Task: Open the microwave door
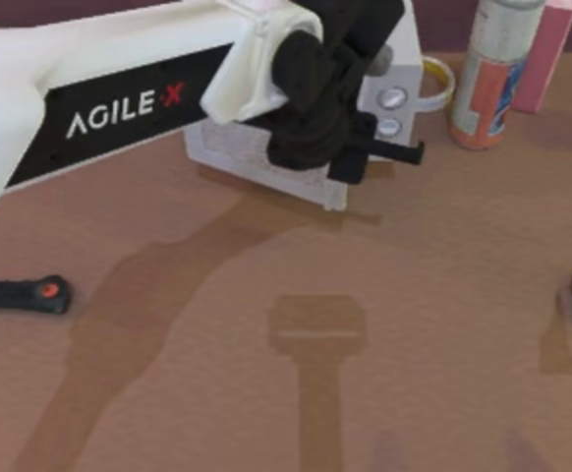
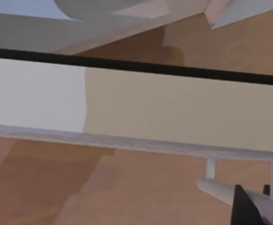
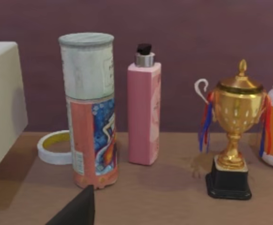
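- We are working with our left gripper (image 1: 389, 152) at the far edge of the table (image 1: 266, 393), right at the front of the microwave (image 1: 409, 69), whose two silver knobs (image 1: 392, 98) are showing just beside it.
- The microwave door (image 1: 266, 162) is standing somewhat out from the body, its slim handle (image 2: 230, 192) at the free edge close to our fingers (image 2: 244, 211).
- We cannot tell whether the fingers are apart or clamped on the handle; the left wrist view is showing only a dark tip lying against the bar.
- To do this well, we judge we should be pulling along the door's arc around its hinge, not straight back, keeping the fingers square to the handle.
- Our arm is covering most of the microwave from above, so the hinge side and the door's angle are hard to read.
- Our right arm is parked; its gripper (image 3: 75, 211) is showing only as a dark edge, facing the can (image 3: 89, 108), pink bottle (image 3: 144, 112) and trophy (image 3: 232, 136).
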`<state>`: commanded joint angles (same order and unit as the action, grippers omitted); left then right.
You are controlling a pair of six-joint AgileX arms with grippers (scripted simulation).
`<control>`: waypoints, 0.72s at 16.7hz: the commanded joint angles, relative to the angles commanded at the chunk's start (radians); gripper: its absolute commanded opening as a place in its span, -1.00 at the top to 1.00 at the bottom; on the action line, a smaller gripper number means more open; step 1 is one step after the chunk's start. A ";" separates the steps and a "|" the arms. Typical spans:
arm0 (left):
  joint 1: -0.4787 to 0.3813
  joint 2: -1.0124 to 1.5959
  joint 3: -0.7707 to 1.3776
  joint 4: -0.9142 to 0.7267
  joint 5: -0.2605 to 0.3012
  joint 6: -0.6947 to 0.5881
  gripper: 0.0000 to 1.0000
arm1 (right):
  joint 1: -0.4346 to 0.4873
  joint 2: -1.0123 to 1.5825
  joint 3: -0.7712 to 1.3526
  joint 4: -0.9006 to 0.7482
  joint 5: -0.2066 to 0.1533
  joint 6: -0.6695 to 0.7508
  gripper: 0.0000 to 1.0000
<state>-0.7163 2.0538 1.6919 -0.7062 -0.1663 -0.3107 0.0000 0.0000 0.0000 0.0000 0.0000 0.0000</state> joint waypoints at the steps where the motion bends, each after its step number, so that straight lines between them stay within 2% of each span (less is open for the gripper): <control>1: 0.001 -0.002 -0.003 0.001 0.001 0.003 1.00 | 0.000 0.000 0.000 0.000 0.000 0.000 -1.00; 6: 0.019 -0.051 -0.071 0.033 0.026 0.067 1.00 | 0.000 0.000 0.000 0.000 0.000 0.000 -1.00; 12: 0.020 -0.053 -0.075 0.034 0.027 0.071 1.00 | 0.000 0.000 0.000 0.000 0.000 0.000 -1.00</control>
<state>-0.6961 2.0011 1.6166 -0.6717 -0.1393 -0.2397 0.0000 0.0000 0.0000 0.0000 0.0000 0.0000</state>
